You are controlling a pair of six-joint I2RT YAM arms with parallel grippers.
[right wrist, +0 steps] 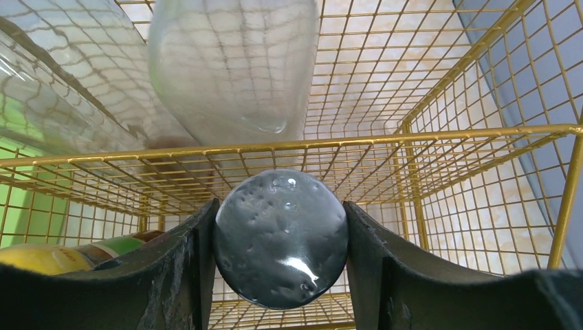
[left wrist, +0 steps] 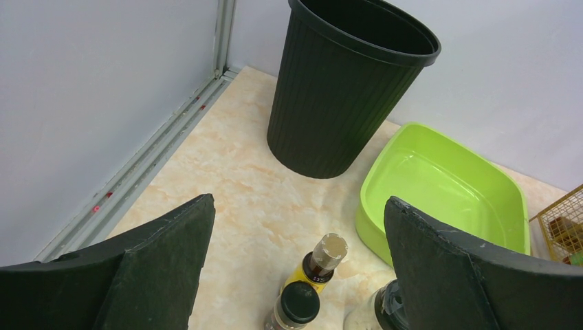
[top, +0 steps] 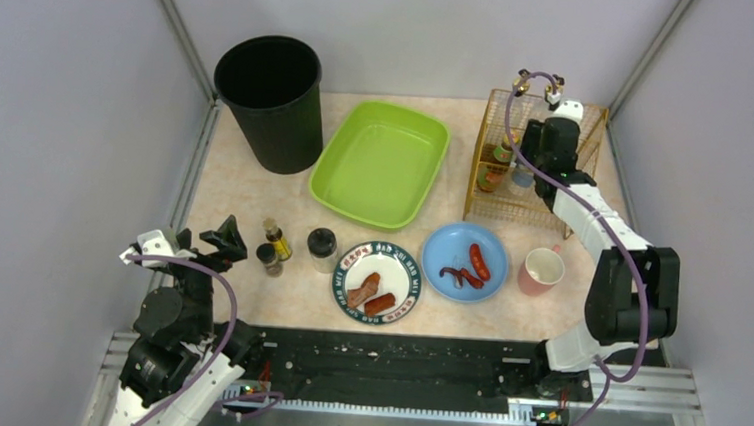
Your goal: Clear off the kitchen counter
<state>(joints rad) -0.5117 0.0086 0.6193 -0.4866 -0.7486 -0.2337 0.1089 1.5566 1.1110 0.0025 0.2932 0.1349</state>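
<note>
Left gripper (top: 219,241) hangs wide and empty over the near left corner of the counter (top: 243,204), its jaws framing two small bottles (left wrist: 313,278) and a black-capped jar (top: 321,247). The counter is the pale marbled slab that everything stands on. It is fixed, hard and flat, so there is nothing on it to grip, and clearing it means lifting off what it carries.

The bottles look light, smooth and easy to tip, so I would pinch each round the body just under the cap. Behind them stands a black bin (top: 271,100), with a green tray (top: 428,141) beside it. Both are stiff and open-topped, likely places to drop things.

Near the front edge, a patterned plate (top: 350,256) and a blue plate (top: 441,243) each hold sausages (top: 373,291). The plates are rigid and perhaps breakable, best taken at the rim. The sausages are probably soft and greasy.

A pink mug (top: 541,271) stands to the right of them and could be held by its wall.

Right gripper (right wrist: 280,237) is inside the gold wire rack (top: 484,195) at the far right, clamped on the round end of a grey-topped jar (right wrist: 280,254). That end is slick and wet-looking, so it could slip.
</note>
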